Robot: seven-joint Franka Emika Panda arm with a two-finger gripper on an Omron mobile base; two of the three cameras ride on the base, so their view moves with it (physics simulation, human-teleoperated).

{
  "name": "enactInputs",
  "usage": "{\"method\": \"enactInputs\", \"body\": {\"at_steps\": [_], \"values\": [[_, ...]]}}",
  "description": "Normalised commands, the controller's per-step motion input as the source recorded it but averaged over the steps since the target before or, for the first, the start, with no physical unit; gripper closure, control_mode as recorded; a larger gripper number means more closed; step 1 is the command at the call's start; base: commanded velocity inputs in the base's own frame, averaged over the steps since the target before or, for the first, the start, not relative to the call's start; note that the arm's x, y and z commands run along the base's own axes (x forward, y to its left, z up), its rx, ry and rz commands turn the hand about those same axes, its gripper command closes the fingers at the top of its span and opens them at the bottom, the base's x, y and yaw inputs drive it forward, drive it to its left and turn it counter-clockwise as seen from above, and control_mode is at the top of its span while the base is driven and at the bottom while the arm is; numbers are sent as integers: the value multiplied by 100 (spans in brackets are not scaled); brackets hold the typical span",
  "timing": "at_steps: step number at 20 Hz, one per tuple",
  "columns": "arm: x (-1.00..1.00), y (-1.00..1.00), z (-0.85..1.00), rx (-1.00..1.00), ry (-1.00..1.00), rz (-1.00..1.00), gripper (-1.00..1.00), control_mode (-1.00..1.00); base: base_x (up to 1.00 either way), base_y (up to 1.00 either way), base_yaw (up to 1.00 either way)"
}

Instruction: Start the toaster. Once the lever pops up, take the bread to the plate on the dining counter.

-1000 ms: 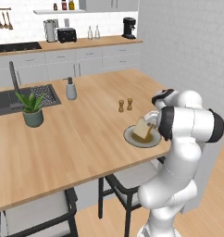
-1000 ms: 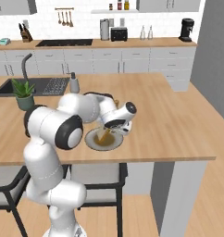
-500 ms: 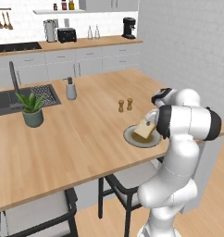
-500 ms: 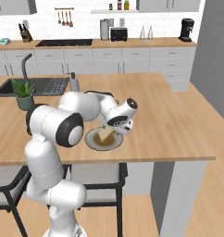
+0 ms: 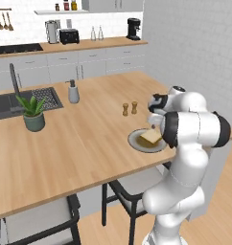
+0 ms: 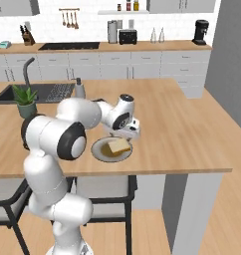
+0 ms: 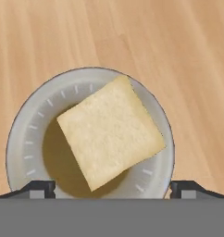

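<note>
The golden-tan bread (image 7: 111, 132) lies flat on the round grey plate (image 7: 26, 139), free of the fingers. My gripper (image 7: 111, 189) hangs open just above it, its fingertips (image 7: 40, 187) spread narrower than the plate. The plate (image 5: 135, 143) with the bread (image 5: 150, 138) sits near the front edge of the light-wood dining counter (image 5: 79, 139), under my gripper (image 6: 127, 133). From the right base view the bread (image 6: 117, 146) rests across the plate (image 6: 98, 152). The black toaster (image 5: 69, 36) stands far off on the back counter.
Salt and pepper shakers (image 5: 128, 108) stand just behind the plate. A soap dispenser (image 5: 73, 92), a potted plant (image 5: 32, 112) and a sink (image 5: 7, 103) are to the left. Dark-framed chairs (image 5: 122, 186) stand under the counter's front edge. A coffee machine (image 5: 133, 28) is at the back.
The bread, earlier tilted up in the gripper over the plate, now lies flat on it. The fingers have opened and let it go.
</note>
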Motion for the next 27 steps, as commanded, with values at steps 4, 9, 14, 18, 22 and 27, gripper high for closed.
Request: {"method": "enactInputs", "body": {"at_steps": [4,9,14,18,22,27], "values": [[-38,41,46,-32,0,-3,-100,-100,0,0,0],[-71,39,82,-19,-1,-2,-100,-100,0,0,0],[-100,58,96,-14,-9,0,-100,-100,0,0,0],[-100,88,94,-13,-3,0,-100,-100,0,0,0],[-100,99,84,-11,-3,0,-100,-100,0,0,0],[-100,97,71,-10,-5,0,-100,-100,0,0,0]]}}
